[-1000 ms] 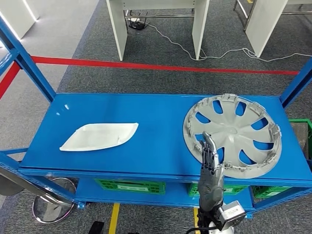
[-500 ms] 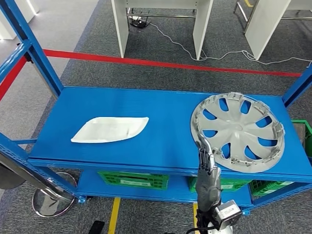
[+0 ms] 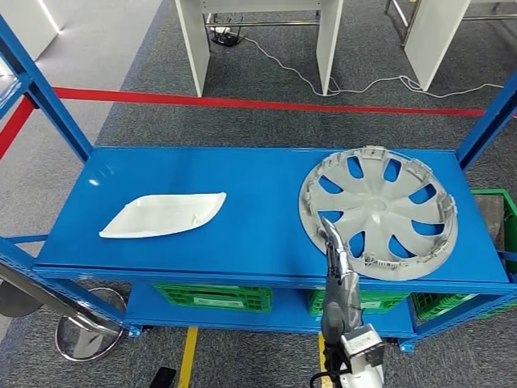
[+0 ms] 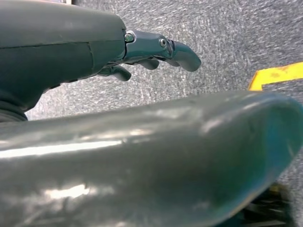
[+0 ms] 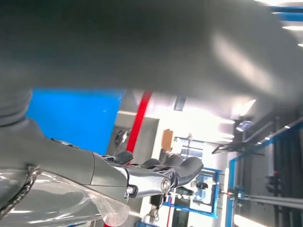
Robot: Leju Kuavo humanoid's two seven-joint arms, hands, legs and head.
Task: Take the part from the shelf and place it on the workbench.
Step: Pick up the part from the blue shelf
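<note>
Right hand [image 3: 339, 271] raised, fingertips at hubcap [image 3: 379, 210] rim

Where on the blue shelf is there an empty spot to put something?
The blue shelf is bare in the middle, between the white part and the hubcap, and along its back edge. The hubcap's end is crowded, with the right hand at its rim.

Bright, even overhead light; both wrist views blurred, glary.

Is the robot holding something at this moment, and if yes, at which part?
Nothing is held yet. The right hand reaches at the near rim of the silver wheel cover on the blue shelf; no closed grip shows. The left hand hangs empty over the floor.
</note>
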